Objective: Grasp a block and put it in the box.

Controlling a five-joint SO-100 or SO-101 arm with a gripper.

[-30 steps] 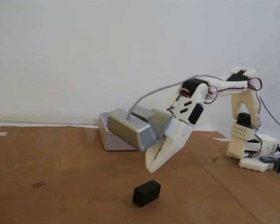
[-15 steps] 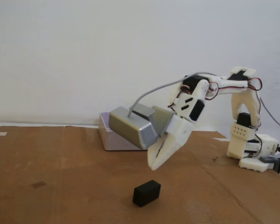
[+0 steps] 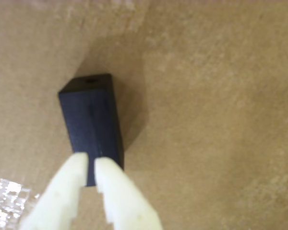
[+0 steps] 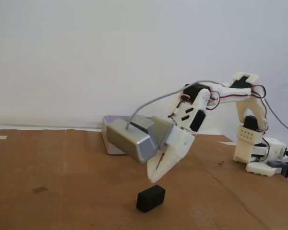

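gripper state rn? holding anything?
Gripper: nearly shut, only a thin gap between the fingertips, holding nothing. It hangs above the block, which lies on the cardboard, not in the box.

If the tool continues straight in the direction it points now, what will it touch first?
Most likely the block. In the fixed view the tool points down with nearly closed jaws just above it, and in the wrist view its tips overlap the block's near end. It may land on that edge; depth is unclear.
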